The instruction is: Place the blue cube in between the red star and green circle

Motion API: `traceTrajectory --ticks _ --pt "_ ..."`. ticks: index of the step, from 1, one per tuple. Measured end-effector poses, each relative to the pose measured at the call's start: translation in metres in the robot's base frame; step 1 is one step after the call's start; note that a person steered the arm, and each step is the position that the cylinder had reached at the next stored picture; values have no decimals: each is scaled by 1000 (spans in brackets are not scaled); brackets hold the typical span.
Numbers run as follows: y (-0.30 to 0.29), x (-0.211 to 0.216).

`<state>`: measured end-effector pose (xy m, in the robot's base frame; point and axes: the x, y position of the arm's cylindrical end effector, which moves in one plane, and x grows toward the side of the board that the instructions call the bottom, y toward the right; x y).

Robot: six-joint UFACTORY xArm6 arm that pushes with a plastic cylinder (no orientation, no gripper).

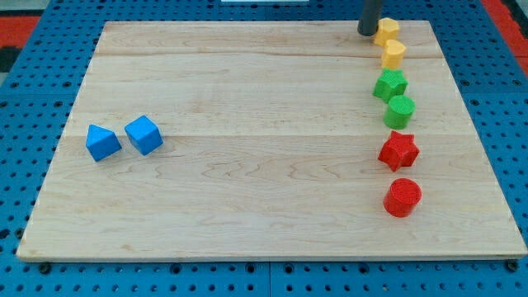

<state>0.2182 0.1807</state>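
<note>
- The wooden board (pixel 264 206) lay flat on a blue pegboard table (pixel 33 91), its near edge running along the view's bottom with pegboard showing on all sides.
- Nearest on the view's right sat the red circle (pixel 403 197), and just above it the red star (pixel 398 151), apart but close.
- On the view's left, the blue cube (pixel 143 134) rested just beside another blue block (pixel 102 143), both well apart from the right-hand column.
- A wide stretch of bare wood lay between the blue pair and that column.
- Above the red star came the green circle (pixel 400 110), with only a narrow gap between the two, and then the green star (pixel 389 84).
- Farther up stood two yellow blocks (pixel 393 54), (pixel 386 30), near the board's far edge.
- My tip (pixel 367 33) sat at the view's top, touching or just left of the uppermost yellow block; my rig had no jaws.
</note>
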Motion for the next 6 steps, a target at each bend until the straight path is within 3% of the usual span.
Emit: traceTrajectory --ticks 1,3,6 --pt "-33 -2" --pt "-169 13" --pt "-341 100"
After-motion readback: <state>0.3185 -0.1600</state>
